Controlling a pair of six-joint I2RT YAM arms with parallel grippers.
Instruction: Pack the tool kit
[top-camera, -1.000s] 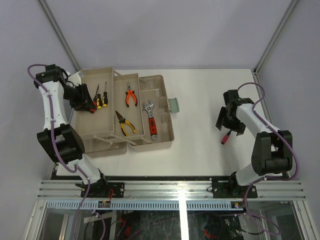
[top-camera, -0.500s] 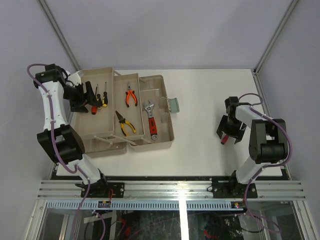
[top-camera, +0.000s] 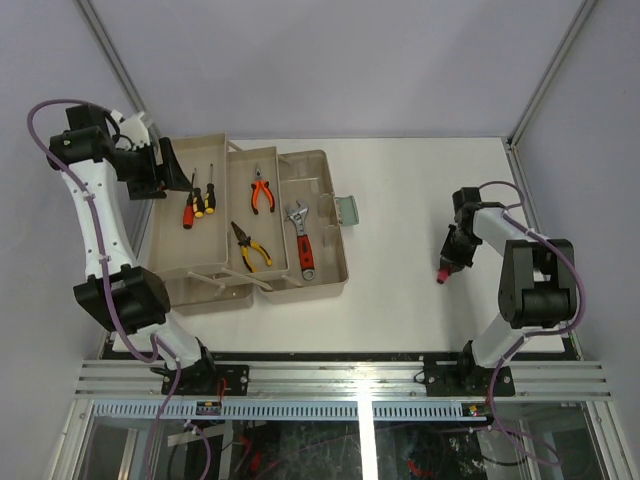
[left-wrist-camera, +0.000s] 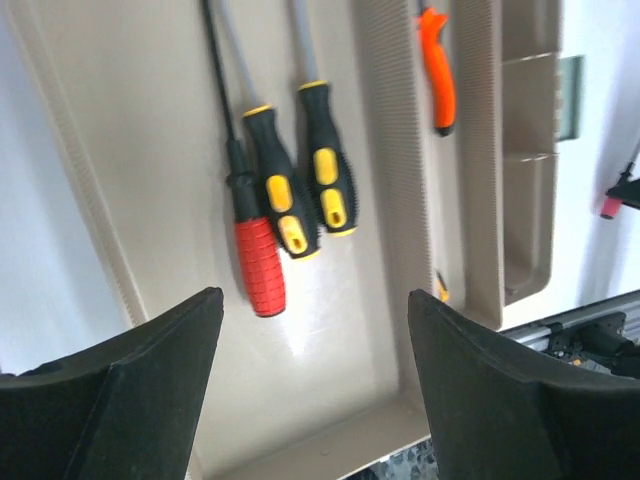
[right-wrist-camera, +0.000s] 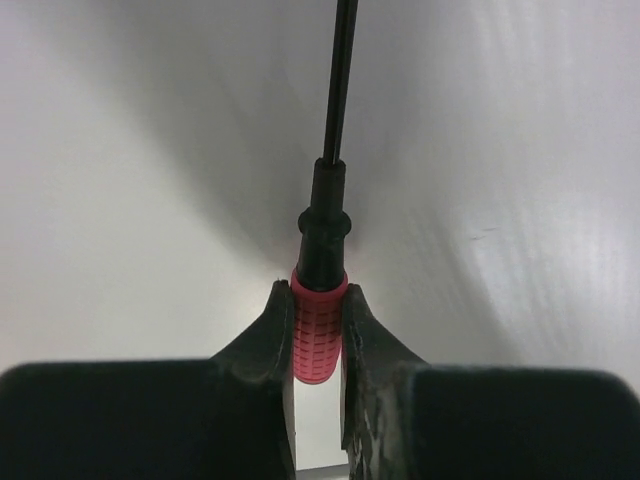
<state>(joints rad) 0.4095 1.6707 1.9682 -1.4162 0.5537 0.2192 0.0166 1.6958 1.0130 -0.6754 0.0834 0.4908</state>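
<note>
The tool kit's tan toolbox (top-camera: 322, 268) lies open at the left, its beige trays (top-camera: 175, 255) spread out. In the far-left tray lie a red-handled screwdriver (left-wrist-camera: 257, 270) and two black-and-yellow screwdrivers (left-wrist-camera: 300, 185). My left gripper (left-wrist-camera: 315, 298) hovers open above that tray with nothing between its fingers; in the top view the left gripper (top-camera: 170, 167) sits at the tray's far-left corner. Orange pliers (top-camera: 262, 192), yellow pliers (top-camera: 250, 247) and a wrench (top-camera: 300, 240) rest in the other compartments. At the right, my right gripper (right-wrist-camera: 319, 300) is shut on another red-handled screwdriver (right-wrist-camera: 320, 340) lying on the table.
The pale green latch (top-camera: 347, 210) sticks out from the toolbox's right side. The white table (top-camera: 400, 240) stretches between the toolbox and the right arm (top-camera: 520, 270). Frame posts and grey walls border the table at the back and sides.
My left gripper opened, left the red-handled screwdriver in the tray and drew back toward the far-left corner. My right gripper came down over the other screwdriver's handle and closed on it.
</note>
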